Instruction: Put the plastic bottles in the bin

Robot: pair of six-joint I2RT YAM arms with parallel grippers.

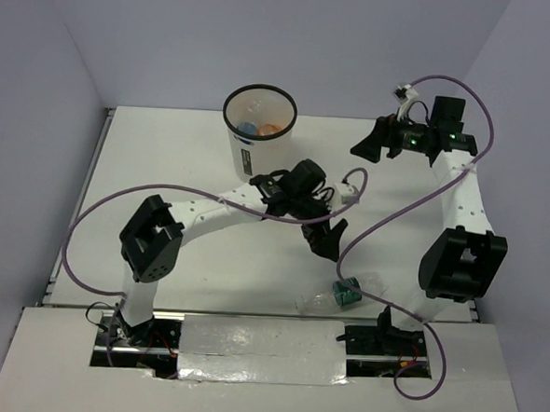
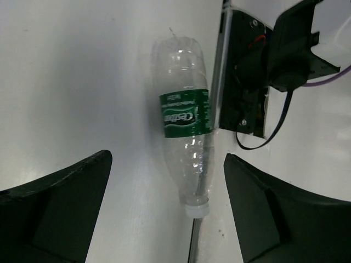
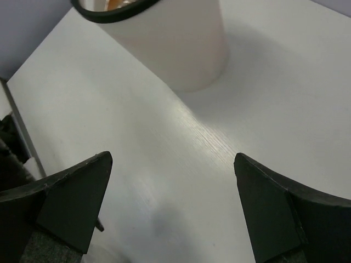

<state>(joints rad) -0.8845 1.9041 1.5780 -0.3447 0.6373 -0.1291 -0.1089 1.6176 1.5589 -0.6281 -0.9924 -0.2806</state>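
Observation:
A clear plastic bottle with a green label (image 1: 346, 293) lies on the table near the front edge, right of centre. In the left wrist view the bottle (image 2: 185, 126) lies lengthwise with its white cap towards me. My left gripper (image 1: 321, 239) is open and empty, above the table just behind the bottle; its jaws stand wide either side of the cap end (image 2: 164, 208). The white bin (image 1: 257, 130) stands at the back centre with orange and blue bottles inside. My right gripper (image 1: 370, 143) is open and empty at the back right, facing the bin (image 3: 170, 38).
The right arm's base and cables (image 2: 258, 71) sit just in front of the bottle at the table's front edge. A purple cable (image 1: 387, 213) loops across the right half of the table. Purple walls close in the left, back and right sides.

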